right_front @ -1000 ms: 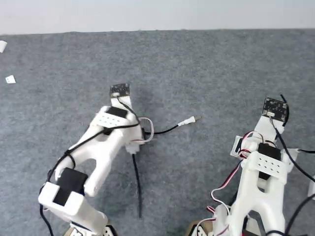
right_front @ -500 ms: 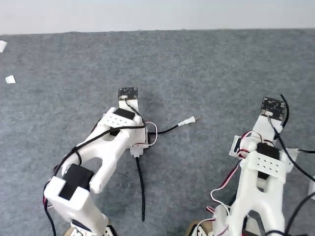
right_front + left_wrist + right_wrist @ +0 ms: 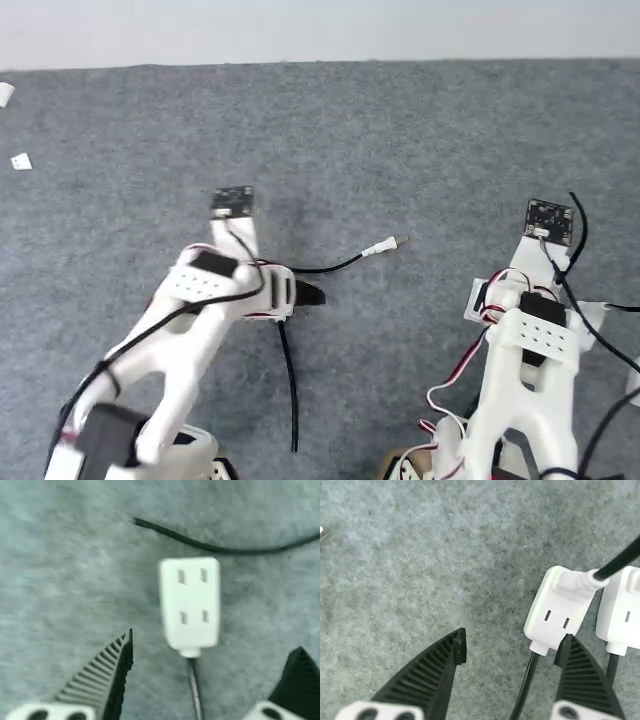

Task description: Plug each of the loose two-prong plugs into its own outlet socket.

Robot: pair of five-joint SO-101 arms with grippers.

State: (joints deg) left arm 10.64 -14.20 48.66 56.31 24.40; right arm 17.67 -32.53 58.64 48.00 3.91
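Risk is sitting with the left claw, hovering wide open and empty over the outlet: gripping off-centre could shove it from the loose plug lying rightward on the tabletop.

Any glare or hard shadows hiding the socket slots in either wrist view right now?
Left wrist view: even light, no glare; the empty outlet block shows all four slots. Right wrist view: the second outlet block, with a white plug in it, throws only a soft shadow on the carpet; its free slots read plainly. High view: carpet evenly lit.
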